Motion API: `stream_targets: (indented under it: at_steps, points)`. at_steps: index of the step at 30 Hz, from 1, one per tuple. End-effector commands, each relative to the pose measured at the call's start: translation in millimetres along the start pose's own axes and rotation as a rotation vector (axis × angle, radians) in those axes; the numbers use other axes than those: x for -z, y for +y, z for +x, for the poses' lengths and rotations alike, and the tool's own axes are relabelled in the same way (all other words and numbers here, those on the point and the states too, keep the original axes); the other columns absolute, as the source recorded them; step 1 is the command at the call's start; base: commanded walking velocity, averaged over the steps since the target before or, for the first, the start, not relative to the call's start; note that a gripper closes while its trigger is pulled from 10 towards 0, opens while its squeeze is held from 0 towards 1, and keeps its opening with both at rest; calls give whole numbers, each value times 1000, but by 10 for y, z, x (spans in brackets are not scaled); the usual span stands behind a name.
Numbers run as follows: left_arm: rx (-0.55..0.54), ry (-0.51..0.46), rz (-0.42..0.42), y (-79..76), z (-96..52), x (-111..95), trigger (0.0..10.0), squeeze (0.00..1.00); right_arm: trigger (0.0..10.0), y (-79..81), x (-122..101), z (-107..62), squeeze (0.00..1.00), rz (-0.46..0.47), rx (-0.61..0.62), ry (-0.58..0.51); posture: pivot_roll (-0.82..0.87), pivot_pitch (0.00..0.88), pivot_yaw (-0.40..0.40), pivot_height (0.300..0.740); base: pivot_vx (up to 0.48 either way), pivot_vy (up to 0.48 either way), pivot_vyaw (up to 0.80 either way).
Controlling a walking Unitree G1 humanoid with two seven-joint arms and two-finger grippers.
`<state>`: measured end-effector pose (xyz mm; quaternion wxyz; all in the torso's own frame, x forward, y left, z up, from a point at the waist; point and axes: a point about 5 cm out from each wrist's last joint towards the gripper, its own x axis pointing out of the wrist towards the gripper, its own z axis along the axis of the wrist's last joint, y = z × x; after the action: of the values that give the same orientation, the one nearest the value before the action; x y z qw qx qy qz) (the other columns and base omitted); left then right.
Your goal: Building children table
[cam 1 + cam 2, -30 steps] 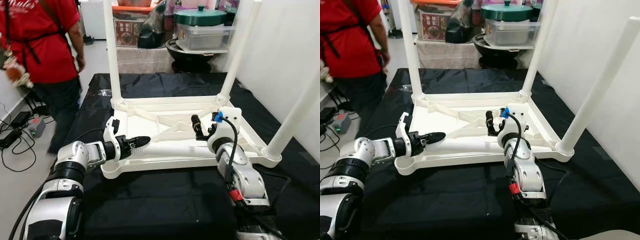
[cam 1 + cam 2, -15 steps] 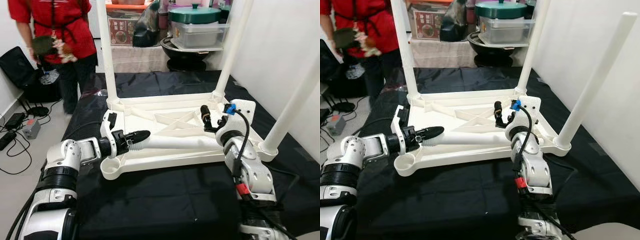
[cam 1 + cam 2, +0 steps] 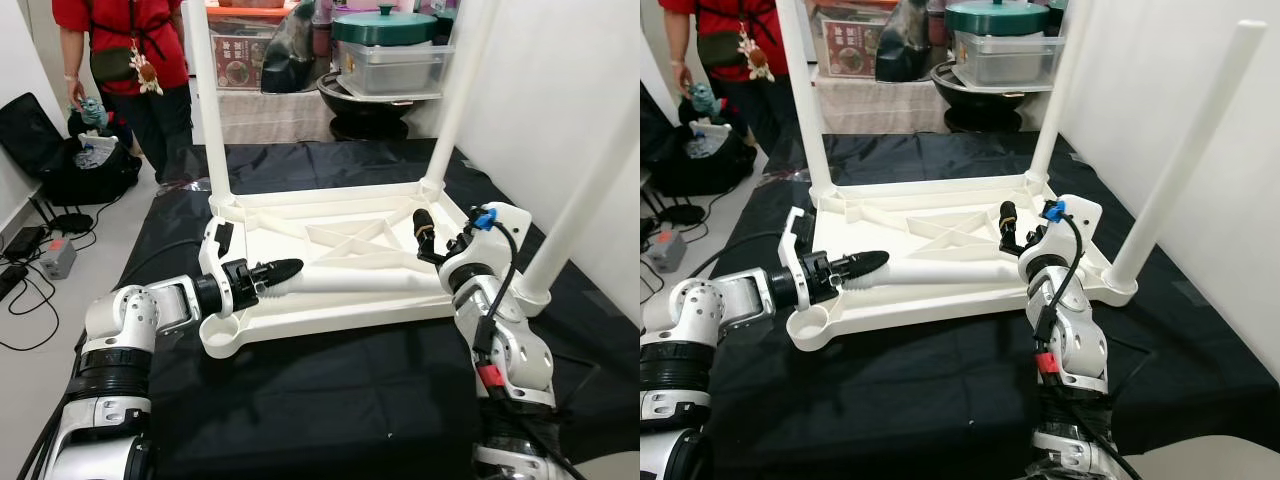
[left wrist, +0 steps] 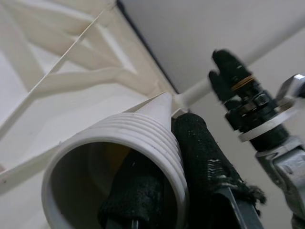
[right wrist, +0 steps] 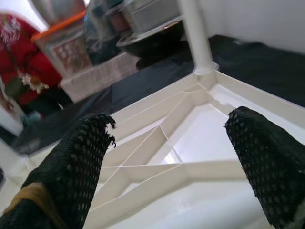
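Upturned white plastic children's table top [image 3: 330, 290] lies on the black cloth-covered work surface [image 3: 300, 400], three white legs already standing up from its corners. My left gripper [image 3: 272, 272] pinches the threaded open end of a loose white plastic table leg [image 3: 360, 283], one finger inside the tube, one outside; the leg lies across the ribbed underside. My right gripper [image 3: 420, 228] hovers over the underside near its far end, fingers spread. A person in a red shirt [image 3: 125, 40] stands beyond.
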<state>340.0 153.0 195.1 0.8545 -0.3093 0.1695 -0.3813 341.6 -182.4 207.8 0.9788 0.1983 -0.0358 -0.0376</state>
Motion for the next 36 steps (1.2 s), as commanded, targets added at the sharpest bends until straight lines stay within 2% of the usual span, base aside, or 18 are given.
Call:
stream_targets:
  at_steps: [1, 3, 4, 6, 8, 11, 14, 16, 19, 22, 24, 36]
  points:
    - [27, -128, 35, -45, -73, -167, 0, 0, 10000, -26, 6, 11, 0, 38, 11, 14, 41, 0, -40, 740, 0, 0, 0]
    - [81, -195, 68, -133, -133, -226, 0, 0, 10000, -46, -48, 31, 0, 208, -5, 8, 44, 0, -43, 740, 0, 0, 0]
    - [81, -195, 68, -133, -133, -226, 0, 0, 10000, -46, -48, 31, 0, 208, -5, 8, 44, 0, -43, 740, 0, 0, 0]
    - [110, -219, 83, -193, -177, -246, 0, 0, 10000, -34, -106, 37, 0, 301, -33, -11, 45, 0, -44, 740, 0, 0, 0]
    - [110, -219, 83, -193, -177, -246, 0, 0, 10000, -34, -106, 37, 0, 301, -33, -11, 45, 0, -44, 740, 0, 0, 0]
    - [133, -217, 93, -234, -200, -237, 0, 0, 10000, 11, -163, 31, 0, 367, -84, -29, 45, 0, -43, 740, 0, 0, 0]
    - [133, -217, 93, -234, -200, -237, 0, 0, 10000, 11, -163, 31, 0, 367, -84, -29, 45, 0, -43, 740, 0, 0, 0]
    - [149, -200, 96, -259, -197, -186, 0, 0, 10000, 122, -136, 8, 0, 443, -169, -4, 45, 0, -43, 740, 0, 0, 0]
    - [163, -185, 101, -276, -194, -152, 0, 0, 10000, 208, -91, -16, 0, 474, -224, 24, 45, 0, -43, 740, 0, 0, 0]
    - [190, -160, 106, -301, -197, -77, 0, 0, 10000, 400, 6, -86, 0, 555, -349, 93, 49, 0, -45, 740, 0, 0, 0]
    - [197, -158, 105, -309, -200, -61, 0, 0, 10000, 439, 21, -103, 0, 581, -377, 108, 49, 0, -45, 740, 0, 0, 0]
    - [267, -114, 126, -393, -248, 63, 0, 0, 10000, 562, 150, -160, 0, 637, -459, 200, 53, 0, -50, 740, 0, 0, 0]
